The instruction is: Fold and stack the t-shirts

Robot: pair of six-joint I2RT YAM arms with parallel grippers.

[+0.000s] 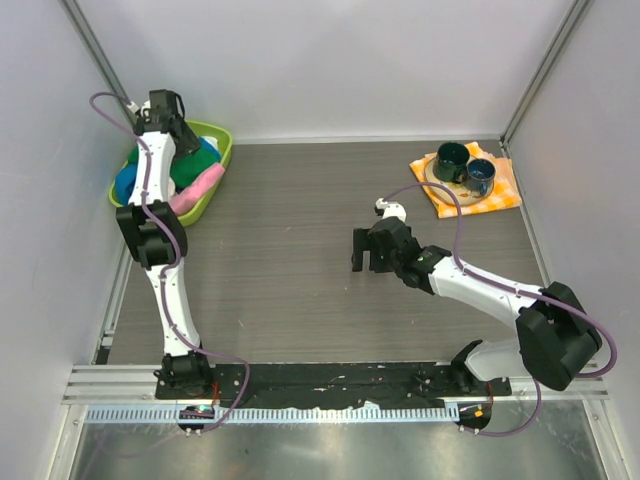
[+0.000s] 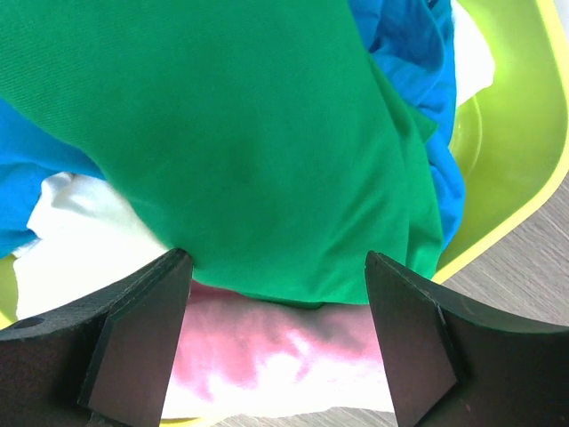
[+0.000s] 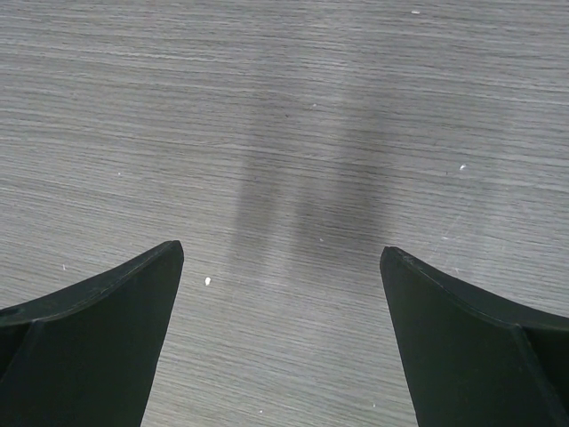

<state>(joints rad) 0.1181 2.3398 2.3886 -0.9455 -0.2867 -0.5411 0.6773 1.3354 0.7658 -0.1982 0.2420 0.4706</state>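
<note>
The t-shirts [image 1: 197, 170] lie bundled in the basket [image 1: 222, 140] — green t-shirt [image 2: 249, 151] on top, blue t-shirt [image 2: 418, 71] and white t-shirt [image 2: 80, 231] past its edges, pink t-shirt [image 2: 267, 356] beneath. We cannot trace their outlines: the wrist view crops them, the left arm [image 1: 165, 270] covers them from above. The left gripper [image 2: 277, 255] hangs over the basket, spread about the green fold — touching or not, we cannot tell. The right gripper [image 3: 281, 251], spread wide, is over the counter [image 3: 284, 107], well apart from the basket.

left gripper [image 1: 189, 147] down among the green, blue and pink t-shirts [image 1: 191, 171] in the lime-green basket [image 1: 216, 131], far-left corner | right gripper [image 1: 368, 262] over the table [image 1: 280, 270] near centre, fingers apart | two dark mugs [image 1: 452, 157] on the checkered cloth [image 1: 500, 195], far right
</note>
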